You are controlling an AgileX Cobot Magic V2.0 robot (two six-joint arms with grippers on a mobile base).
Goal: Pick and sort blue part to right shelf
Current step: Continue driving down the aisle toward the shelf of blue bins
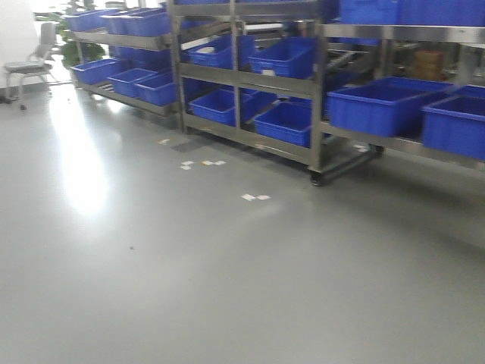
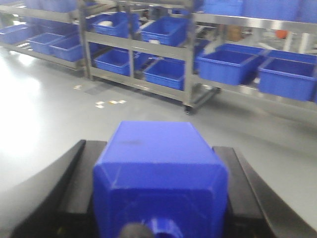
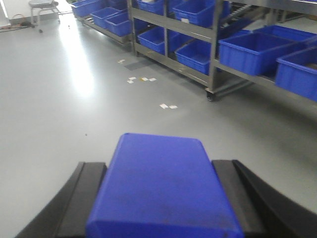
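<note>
In the left wrist view the blue part [image 2: 159, 178] fills the lower middle. It is a squat block with bevelled corners and a small nub at its near end. My left gripper [image 2: 158, 148] is shut on it, a black finger [image 2: 74, 183] on each side. My right gripper [image 3: 159, 166] is shut on another solid-blue block [image 3: 163, 198], whose near end is hidden. The right shelf [image 1: 394, 32], a steel rack with large blue crates [image 1: 383, 106], stands at the far right across the floor, well apart from both grippers. Neither gripper shows in the front view.
More steel racks of blue crates [image 1: 288, 121] line the back wall to the left. A caster wheel [image 1: 316, 180] sits at the middle rack's corner. Paper scraps [image 1: 255, 197] lie on the grey floor. A chair [image 1: 26, 68] stands far left.
</note>
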